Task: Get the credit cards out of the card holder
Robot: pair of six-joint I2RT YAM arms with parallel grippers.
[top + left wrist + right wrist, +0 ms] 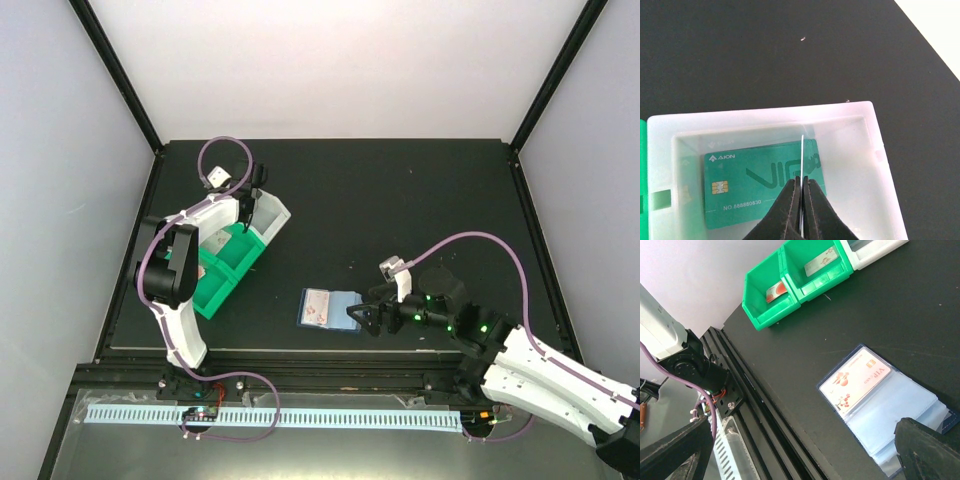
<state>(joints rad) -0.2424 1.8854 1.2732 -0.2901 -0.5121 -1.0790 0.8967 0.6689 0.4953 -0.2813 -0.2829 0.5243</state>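
The card holder [330, 308] lies open on the black table, its pale blue pockets [895, 410] facing up. A pale credit card with red flowers [855, 380] sits in its left pocket. My right gripper [802, 430] is open wide at the holder's right end, and one of its fingers [925, 450] overlaps that end. My left gripper [802, 179] is shut on a thin white credit card [802, 155], seen edge-on, above the white bin [880, 165]. A green credit card [755, 185] lies flat inside that bin.
Two green bins [765, 300] stand left of the white bin [272, 215]; one holds a red-and-white card [776, 290], the other a pale card [821, 262]. The table's near rail [755, 410] runs close beside the holder.
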